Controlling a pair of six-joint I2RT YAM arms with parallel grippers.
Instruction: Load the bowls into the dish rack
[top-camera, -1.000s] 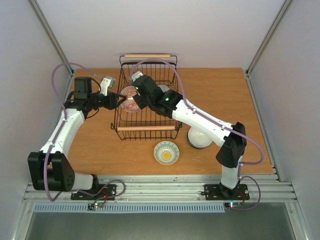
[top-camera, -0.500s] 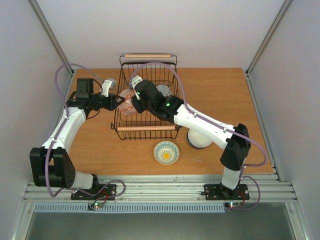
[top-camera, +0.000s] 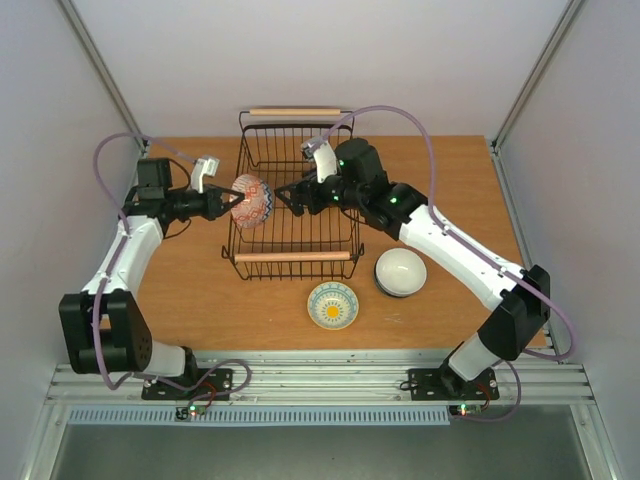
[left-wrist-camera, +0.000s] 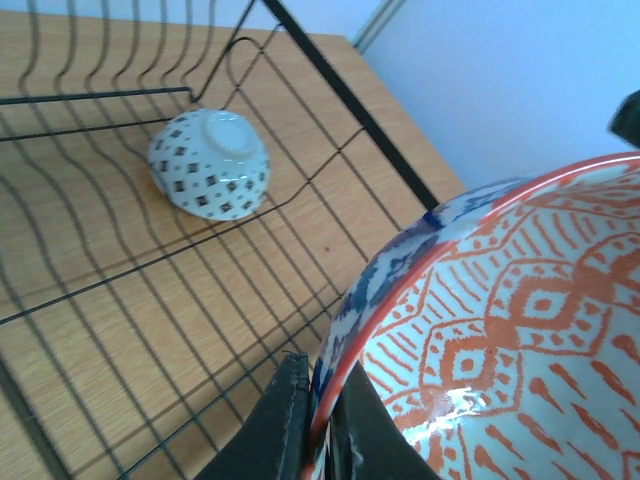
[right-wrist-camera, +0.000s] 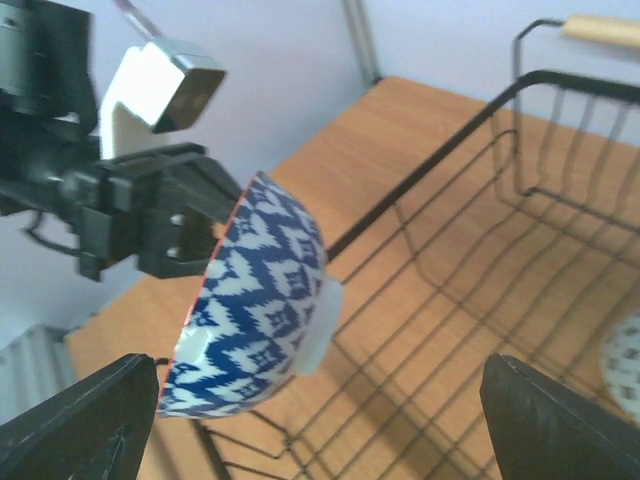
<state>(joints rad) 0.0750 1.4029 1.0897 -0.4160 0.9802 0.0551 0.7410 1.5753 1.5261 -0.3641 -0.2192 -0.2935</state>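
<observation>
Over the rack's (top-camera: 295, 256) left rim, upper centre of the top view, the left gripper (top-camera: 230, 200) is clamped on the red bowl (top-camera: 252, 200), holding it on edge. Just right of it the right gripper (top-camera: 292, 195) hangs wide open, empty. Inside the rack lies a dotted bowl (left-wrist-camera: 208, 163).

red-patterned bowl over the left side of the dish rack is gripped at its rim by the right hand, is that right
Not quite. The red-patterned bowl is gripped at its rim by the left hand, not the right. The right hand is open and clear of the bowl. The rest is right: the bowl is over the left side of the dish rack. The left wrist view shows the grip most clearly.
</observation>
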